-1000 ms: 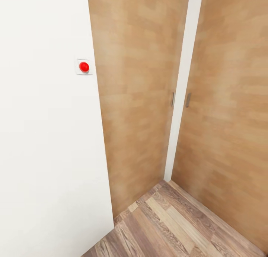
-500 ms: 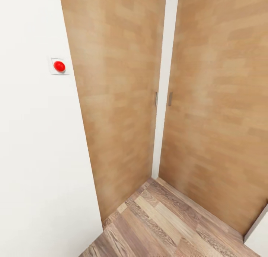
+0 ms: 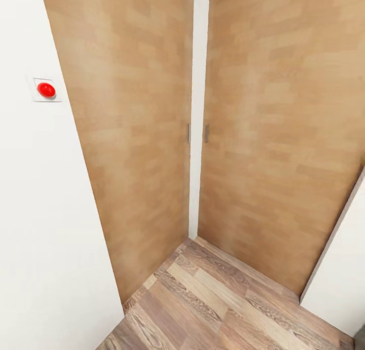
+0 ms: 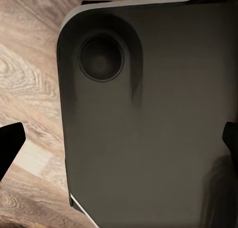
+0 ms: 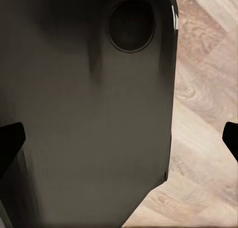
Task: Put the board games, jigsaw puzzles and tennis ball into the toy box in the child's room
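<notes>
Left tool (image 4: 119,143) wide, empty.

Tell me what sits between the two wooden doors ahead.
In the head view, a narrow strip of white wall runs between the left door and the right door, down to the floor.
</notes>
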